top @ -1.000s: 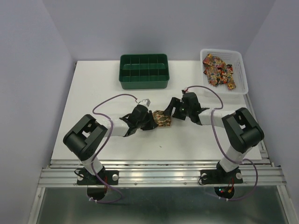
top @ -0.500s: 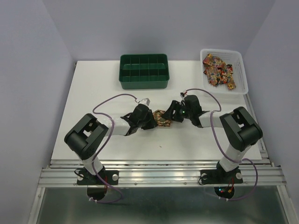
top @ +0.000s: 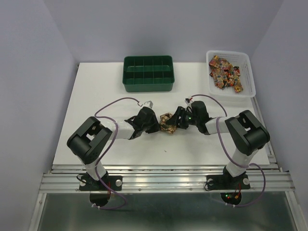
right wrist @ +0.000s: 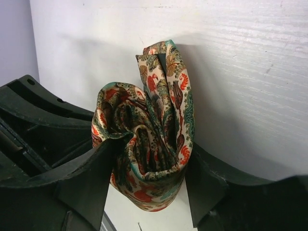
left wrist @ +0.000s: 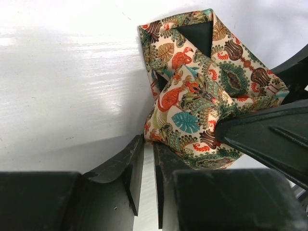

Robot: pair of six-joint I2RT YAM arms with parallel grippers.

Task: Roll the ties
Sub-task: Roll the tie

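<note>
A tie (top: 167, 123) in cream, red and green paisley sits bunched into a loose roll on the white table between my two grippers. My right gripper (top: 176, 121) is closing on it. In the right wrist view the two fingers press the roll (right wrist: 159, 110) from both sides around the gripper's middle (right wrist: 154, 156). My left gripper (top: 154, 124) is just left of the roll. In the left wrist view its jaws (left wrist: 149, 151) stand almost shut with a thin bare gap, and their tips touch the lower edge of the tie (left wrist: 202, 91). The right gripper's finger (left wrist: 269, 137) crosses in front.
A green compartment tray (top: 147, 73) stands at the back centre. A white basket (top: 250, 79) at the back right holds several more patterned ties (top: 225, 72). Purple cables loop over both arms.
My right gripper has moved left and is closing onto the tie. The tie has bunched up into a tighter, more upright roll. The left gripper has stayed by it.
</note>
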